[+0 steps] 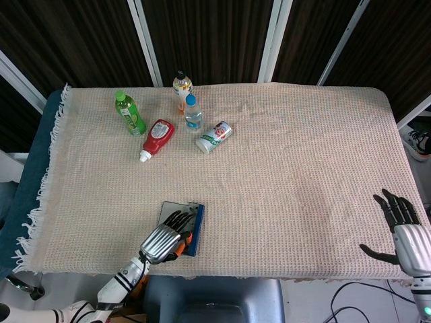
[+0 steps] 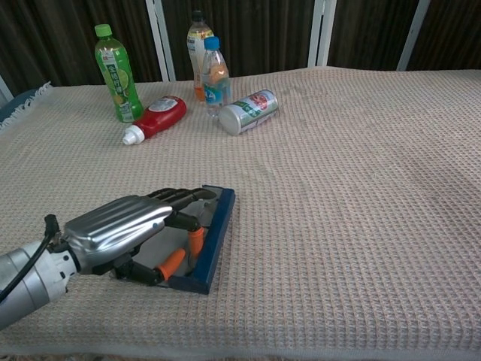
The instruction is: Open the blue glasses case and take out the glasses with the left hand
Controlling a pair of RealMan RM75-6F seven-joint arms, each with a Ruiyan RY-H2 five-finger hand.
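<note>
**Glasses case held at the near table edge**

Blue glasses case point(image 2: 214, 237) is seen lying flat near the front edge of the woven cloth point(image 2: 338, 188), well in front of the ketchup bottle point(image 2: 158, 118). It is covered by the left hand point(image 2: 124, 226), whose fingers are curled over its grey top and near end. Whether the glasses are pinched cannot be told. The hard, smooth, flat box could be dragged off the edge. The right hand point(image 1: 407, 235) is held spread, well apart.
</note>
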